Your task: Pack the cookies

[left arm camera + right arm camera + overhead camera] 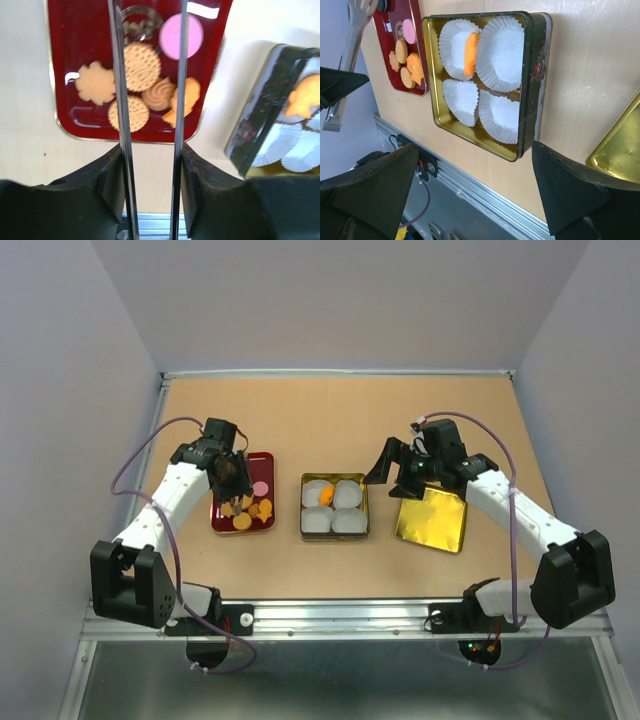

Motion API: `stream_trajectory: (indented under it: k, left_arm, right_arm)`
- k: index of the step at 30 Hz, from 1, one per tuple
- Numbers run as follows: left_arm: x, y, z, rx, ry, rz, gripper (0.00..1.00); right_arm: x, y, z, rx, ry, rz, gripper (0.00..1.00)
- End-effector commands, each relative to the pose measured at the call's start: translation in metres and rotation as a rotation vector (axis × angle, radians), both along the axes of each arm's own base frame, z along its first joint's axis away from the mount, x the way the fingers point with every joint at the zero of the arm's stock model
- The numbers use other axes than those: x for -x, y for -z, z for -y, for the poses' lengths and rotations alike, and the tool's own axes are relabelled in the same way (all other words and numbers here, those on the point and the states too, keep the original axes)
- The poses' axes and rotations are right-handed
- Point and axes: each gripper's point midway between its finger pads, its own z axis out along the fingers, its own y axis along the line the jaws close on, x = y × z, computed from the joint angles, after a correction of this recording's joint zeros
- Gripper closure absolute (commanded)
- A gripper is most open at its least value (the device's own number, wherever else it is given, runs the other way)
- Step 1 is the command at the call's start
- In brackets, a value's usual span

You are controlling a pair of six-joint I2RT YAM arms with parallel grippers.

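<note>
Several cookies (247, 513), mostly orange with one pink (175, 36), lie on a red tray (222, 522). My left gripper (228, 475) is over that tray, partly open around a pair of metal tongs (122, 100). The tong blades stand apart and straddle a dotted round cookie (145, 65) and a swirl cookie (157, 95). One orange cookie (326, 495) stands on edge in a paper cup in the square tin (334, 536). My right gripper (397, 478) hovers open and empty just right of the tin, seen from its wrist above the tin's near rim (475, 150).
The tin holds several white paper cups (507, 45). Its gold lid (432, 522) lies upside down on the table under the right arm. A metal rail (485, 195) runs along the near table edge. Grey walls enclose the table on three sides.
</note>
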Motion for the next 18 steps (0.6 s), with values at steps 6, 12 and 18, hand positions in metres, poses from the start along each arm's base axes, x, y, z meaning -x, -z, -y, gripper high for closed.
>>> stream_trajectory:
  k: [6, 12, 18]
  left_arm:
    - [0.03, 0.011, -0.016, 0.009, -0.025, -0.053, 0.45]
    - [0.027, 0.007, -0.028, -0.043, -0.058, -0.041, 0.46]
    - [0.022, 0.005, -0.037, -0.061, -0.097, -0.042, 0.45]
  right_arm:
    - [-0.006, -0.017, -0.007, -0.027, -0.036, 0.072, 0.0]
    - [-0.006, -0.021, -0.006, -0.032, -0.032, 0.079, 0.0]
    - [-0.002, -0.015, -0.004, -0.027, -0.027, 0.07, 0.0]
